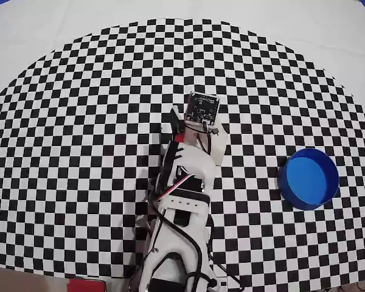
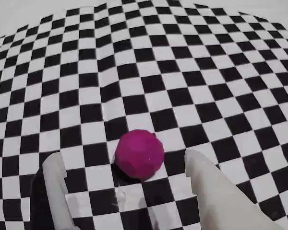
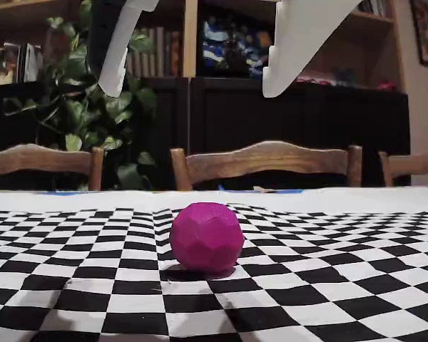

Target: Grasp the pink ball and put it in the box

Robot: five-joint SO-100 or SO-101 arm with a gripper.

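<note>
We are lining up to grab the small, bumpy pink ball [image 2: 139, 154]. Our white two-finger tool [image 3: 197, 91] hangs open above it, one finger on each side, not touching. The ball sits near the middle of the checkered counter [image 1: 79, 121]. We think we should go straight down, then squeeze softly so the ball does not roll away. The round blue plastic box [image 1: 309, 178] waits near the counter's right edge in the overhead view. Nothing lies between them.
</note>
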